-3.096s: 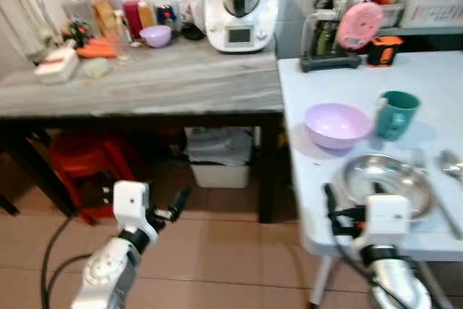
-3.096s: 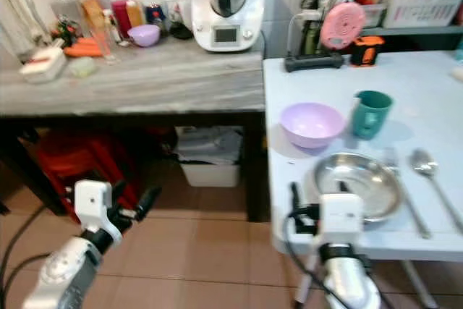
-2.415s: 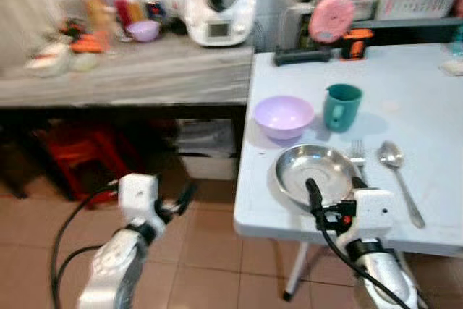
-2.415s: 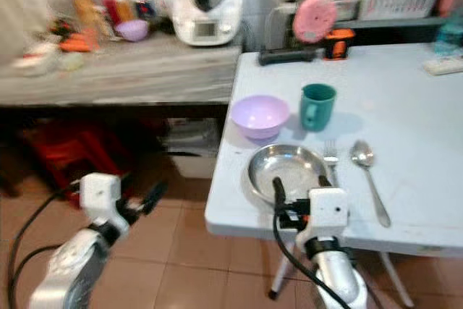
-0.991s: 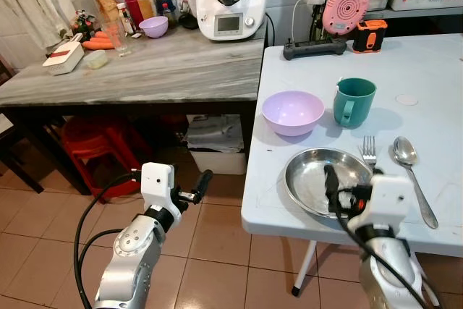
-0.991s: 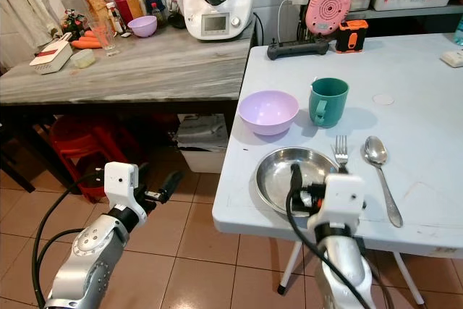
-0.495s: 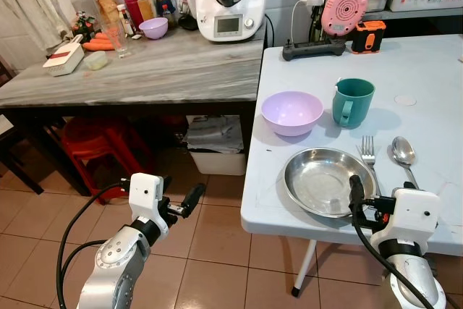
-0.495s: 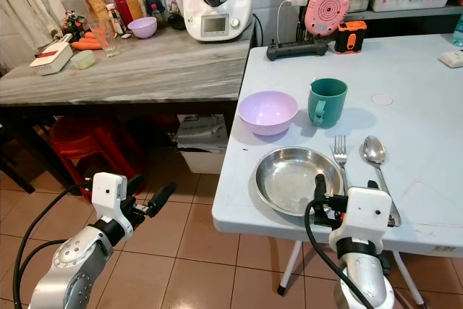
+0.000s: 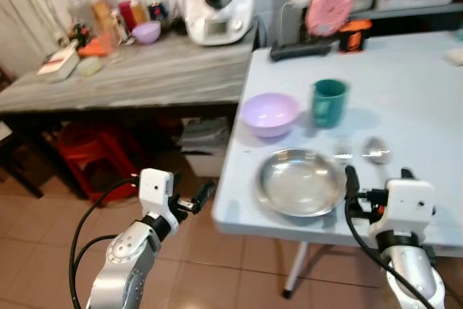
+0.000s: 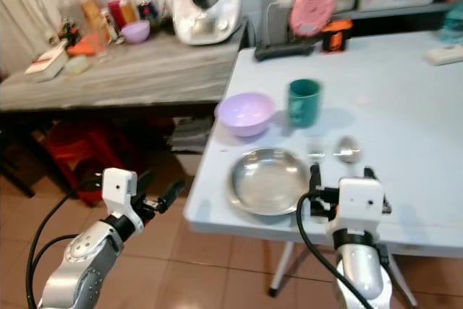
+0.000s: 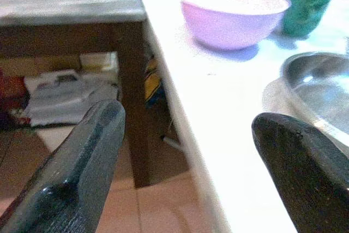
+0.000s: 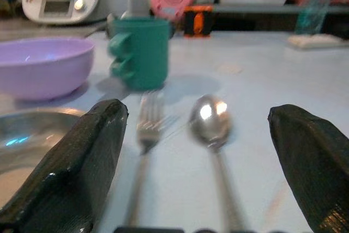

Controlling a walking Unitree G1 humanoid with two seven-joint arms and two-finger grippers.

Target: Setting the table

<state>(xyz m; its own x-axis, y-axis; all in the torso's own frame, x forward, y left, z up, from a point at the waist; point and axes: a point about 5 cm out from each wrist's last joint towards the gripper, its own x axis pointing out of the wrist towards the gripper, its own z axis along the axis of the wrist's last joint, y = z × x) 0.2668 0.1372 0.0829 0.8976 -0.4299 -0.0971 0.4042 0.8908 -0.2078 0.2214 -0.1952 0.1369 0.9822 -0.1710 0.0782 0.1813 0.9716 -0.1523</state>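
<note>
A steel plate [image 9: 302, 181] lies near the white table's [image 9: 419, 92] front edge. Behind it stand a purple bowl [image 9: 269, 113] and a green cup [image 9: 329, 102]. A fork [image 12: 144, 129] and a spoon [image 12: 211, 121] lie right of the plate. My right gripper [image 9: 376, 180] hovers open at the table's front edge, just right of the plate, its fingers pointing along the fork and spoon. My left gripper [image 9: 201, 195] hangs open over the floor, left of and a little above the table's edge, holding nothing.
A grey counter [image 9: 145, 70] stands left of the table with a food processor [image 9: 217, 1], jars and a small purple bowl [image 9: 147, 32]. Under it are a red stool [image 9: 87, 153] and a white bin [image 9: 206, 142]. A power strip [image 9: 307, 48] lies at the table's back.
The view has shifted and blurred a little. My right gripper has moved from over the plate to its right side, by the cutlery handles. The left gripper has stayed beside the table.
</note>
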